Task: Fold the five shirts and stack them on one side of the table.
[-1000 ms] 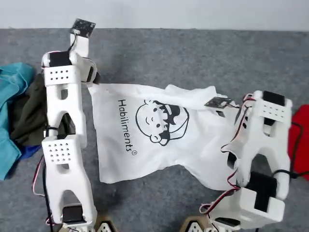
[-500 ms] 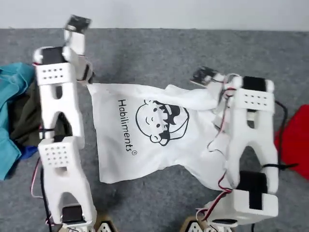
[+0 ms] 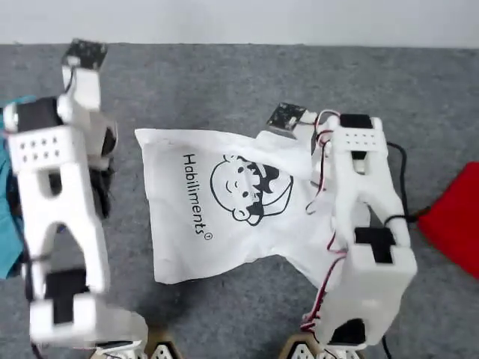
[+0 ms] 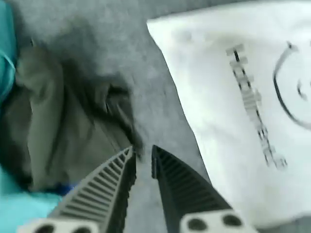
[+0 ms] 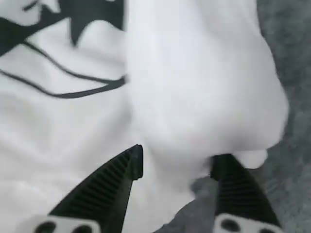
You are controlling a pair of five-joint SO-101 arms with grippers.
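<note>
A white shirt (image 3: 224,209) with a black cartoon print lies spread in the middle of the grey table. My right arm (image 3: 355,161) hangs over its far right part, where a fold of cloth bunches up. There my right gripper (image 5: 177,158) is open, its fingers on either side of that white fold (image 5: 204,87). My left arm (image 3: 56,172) stands left of the shirt. My left gripper (image 4: 142,158) hovers over bare table between an olive shirt (image 4: 53,126) and the white shirt (image 4: 243,97). Its fingers are a narrow gap apart and hold nothing.
A teal shirt (image 4: 7,48) lies beyond the olive one at the table's left side (image 3: 6,224). A red shirt (image 3: 453,221) lies at the right edge. Bare grey table (image 3: 224,82) runs along the far side up to a white wall.
My left arm has swung left, away from the white shirt's far left corner. My right arm has moved forward and left over the shirt's bunched fold. The shirt has barely shifted.
</note>
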